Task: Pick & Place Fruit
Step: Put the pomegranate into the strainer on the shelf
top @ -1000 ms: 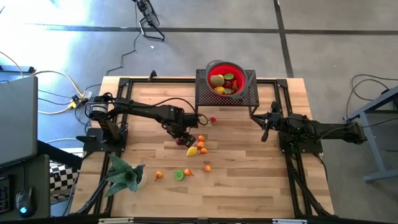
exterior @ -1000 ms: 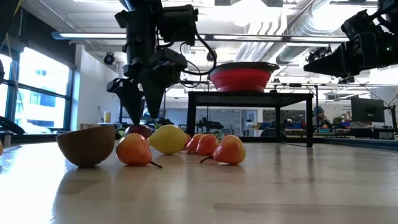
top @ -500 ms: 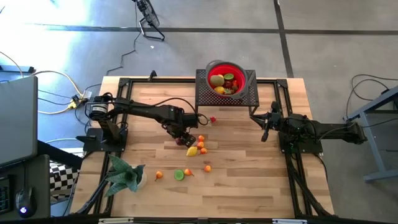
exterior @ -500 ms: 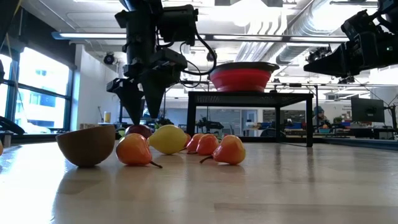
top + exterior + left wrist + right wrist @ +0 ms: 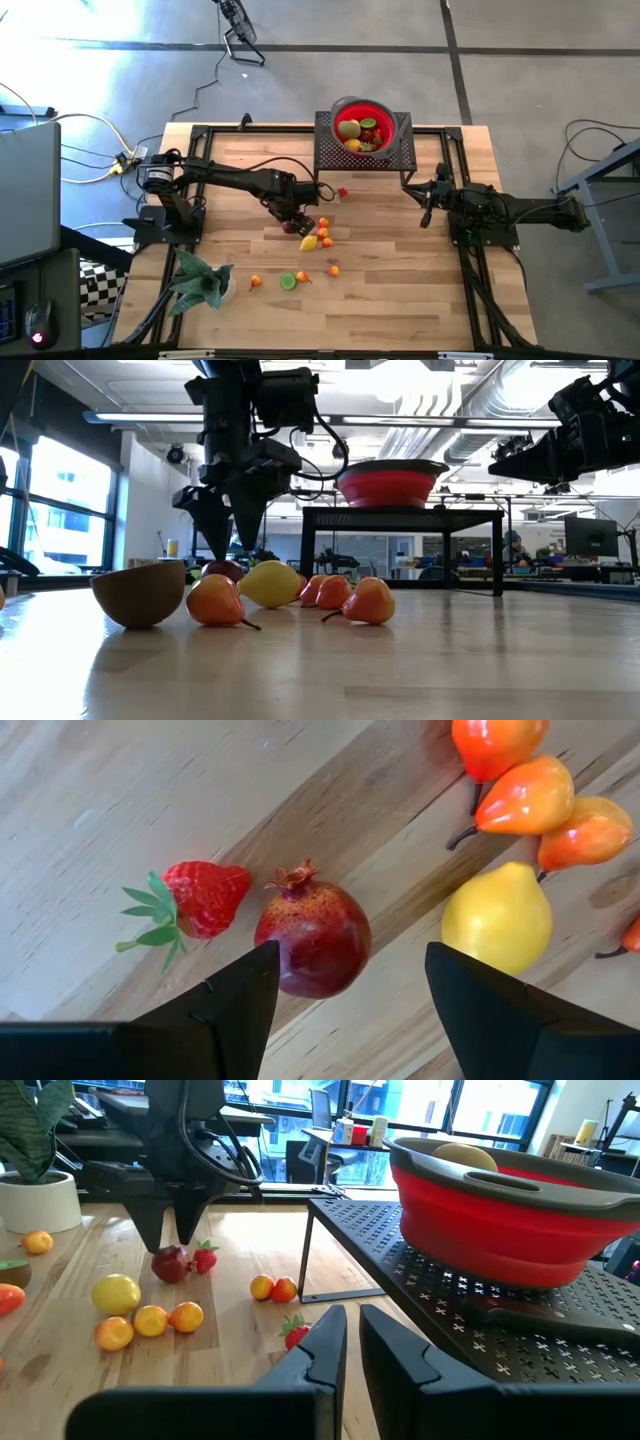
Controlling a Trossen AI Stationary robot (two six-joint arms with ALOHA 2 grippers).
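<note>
A dark-red round fruit (image 5: 312,940) rests on the wooden table (image 5: 400,290), with a strawberry (image 5: 200,898) lying right beside it. A yellow fruit (image 5: 497,917) and several small orange fruits (image 5: 530,795) lie close by on the other side. My left gripper (image 5: 230,550) points down just above the dark-red fruit (image 5: 222,570), open, one finger on each side and clear of it. My right gripper (image 5: 425,205) hangs level and shut over the table's right part, away from the fruit. More fruit fills the red bowl (image 5: 360,128).
The red bowl stands on a black mesh stand (image 5: 365,155) at the table's far edge, with a strawberry (image 5: 342,192) in front of it. A potted green plant (image 5: 200,280) stands near left. Loose orange fruits (image 5: 333,270) and a green half fruit (image 5: 288,281) lie toward the near edge.
</note>
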